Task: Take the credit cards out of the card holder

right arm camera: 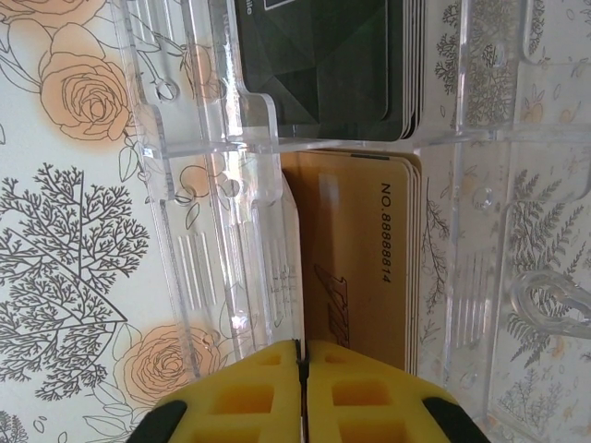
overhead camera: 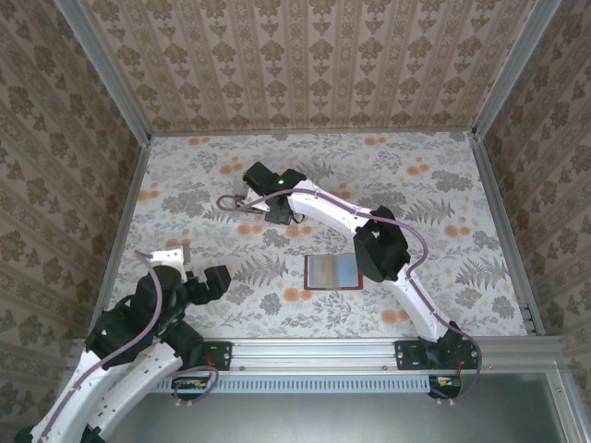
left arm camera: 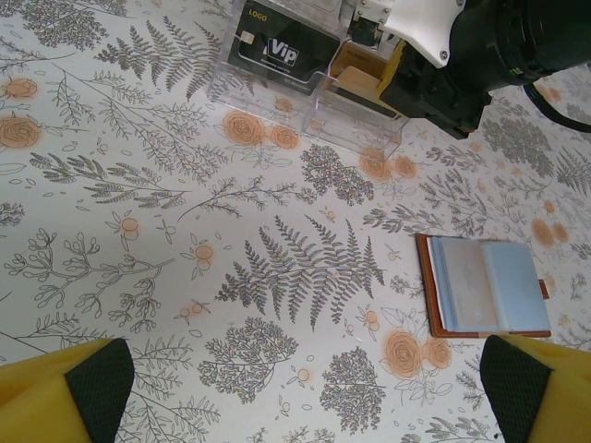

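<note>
The right gripper [right arm camera: 302, 358] sits shut over a tan card [right arm camera: 360, 268] in a clear box [right arm camera: 208, 249] — left gripper [left arm camera: 305, 388] gapes (card holder [left arm camera: 485, 286] open).

Right wrist view: right gripper [right arm camera: 302, 369] fingertips cut by picture bottom; anything pinched between closed pads, cannot tell; orange-tan card [right arm camera: 360, 249] lower end covered by those fingertips, printed word partly hidden; dark cards [right arm camera: 332, 65] cut by picture top.
Left wrist view: clear box [left arm camera: 305, 106] cut by picture top, one end behind right gripper; left gripper [left arm camera: 300, 392] fingers cut at bottom corners.
Top view: card holder [overhead camera: 330, 272], toward table [overhead camera: 443, 185] near edge, right rim under right arm [overhead camera: 380, 249]; pocket contents, cannot tell.
</note>
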Controlling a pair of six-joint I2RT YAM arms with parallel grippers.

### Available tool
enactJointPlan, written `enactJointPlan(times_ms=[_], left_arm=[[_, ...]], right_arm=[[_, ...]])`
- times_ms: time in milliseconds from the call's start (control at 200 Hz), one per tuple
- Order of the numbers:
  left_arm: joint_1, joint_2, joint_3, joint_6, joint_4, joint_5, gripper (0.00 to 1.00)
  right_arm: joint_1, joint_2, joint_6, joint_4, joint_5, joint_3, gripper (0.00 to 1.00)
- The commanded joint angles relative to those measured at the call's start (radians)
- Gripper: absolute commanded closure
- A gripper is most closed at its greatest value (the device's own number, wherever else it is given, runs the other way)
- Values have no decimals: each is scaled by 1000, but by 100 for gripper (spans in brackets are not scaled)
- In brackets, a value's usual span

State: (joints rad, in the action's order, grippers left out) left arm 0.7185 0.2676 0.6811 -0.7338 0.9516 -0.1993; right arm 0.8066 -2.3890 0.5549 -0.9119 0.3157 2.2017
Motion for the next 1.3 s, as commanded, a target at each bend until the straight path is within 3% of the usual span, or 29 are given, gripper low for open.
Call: enactJointPlan(times_ms=[0,35,95,190,470,1035,1295], left_arm=[[-4,5,19,-9,8,-15,0],[-4,5,21,-10,8,-13,0],[-4,5,20,-9,10,-14,0],[-5,4,20,-8,6,-11,0],[-5,2,18,-6,4,-10,0],[-5,2,15,-7,3,-9,0],[-5,2,13,-5,-1,-4,0]], right_arm=[[-5,-16,7,14,8,-9,96],[-7,-18,7,16,14,-11,93],[-7,-17,7,30,29,-19,74],[-8,-15,13,61,75,-31,67],[-21,23,12,153,135,-68,65],[-25,122,-18,218,119,-144,67],[-28,91,-4,231,142,-154,66]])
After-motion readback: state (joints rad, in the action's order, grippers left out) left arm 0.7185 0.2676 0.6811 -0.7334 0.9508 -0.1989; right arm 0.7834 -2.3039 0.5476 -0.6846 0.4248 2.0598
